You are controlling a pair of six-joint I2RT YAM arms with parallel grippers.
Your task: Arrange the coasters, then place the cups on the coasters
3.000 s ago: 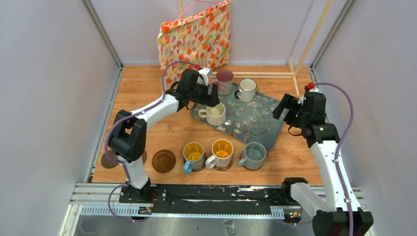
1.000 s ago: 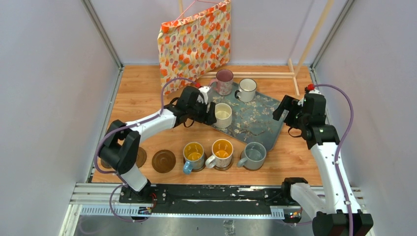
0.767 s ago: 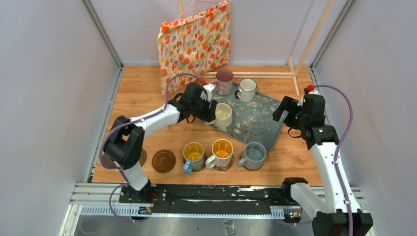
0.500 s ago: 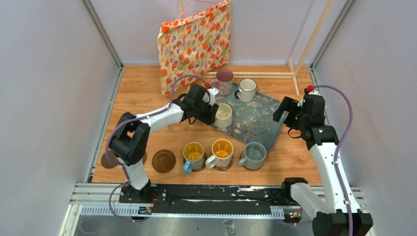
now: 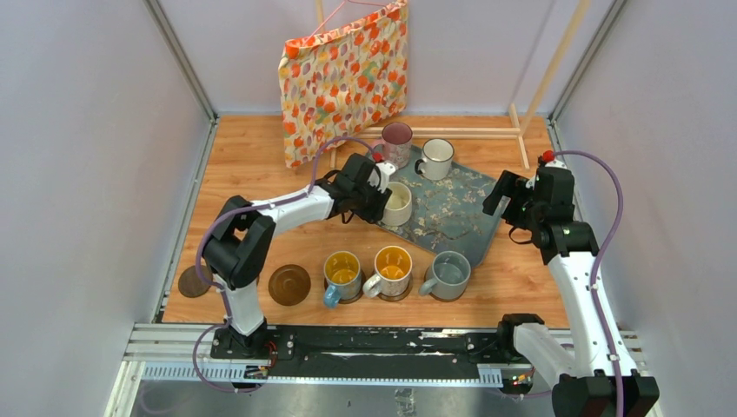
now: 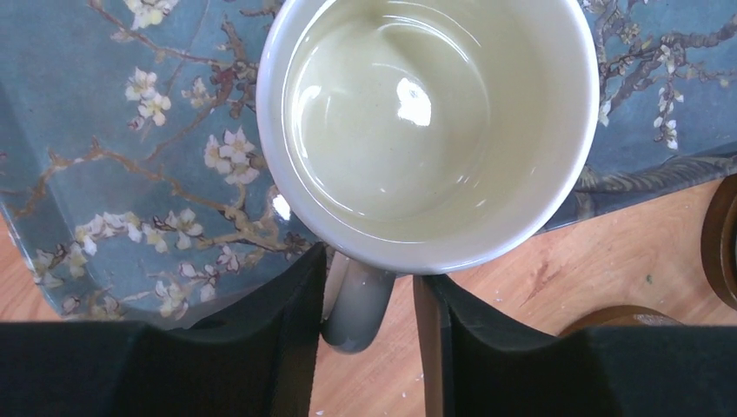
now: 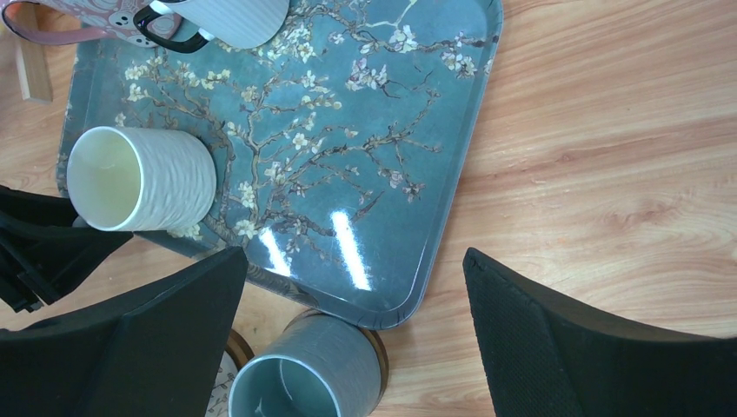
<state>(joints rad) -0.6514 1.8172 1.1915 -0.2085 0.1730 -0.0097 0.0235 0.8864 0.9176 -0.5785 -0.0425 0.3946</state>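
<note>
The fingers [image 6: 287, 347] of the left gripper [image 6: 369, 280] stand part-open, straddling the handle of the cream cup [image 6: 426, 130]; one touches it, the other shows a sliver of gap; the cup stands upright at the tray [image 6: 113, 174] edge, handle jutting over bare table [image 6: 608, 261]; two empty coasters [image 5: 289, 284] lie near-left; right gripper [image 7: 355, 256] spread wide, holding nothing.

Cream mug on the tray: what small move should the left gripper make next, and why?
Probably shut the left gripper on the handle of the cream mug: it sits between its fingers with a gap on one side, and the mug stands on the tray, not on a coaster.
</note>
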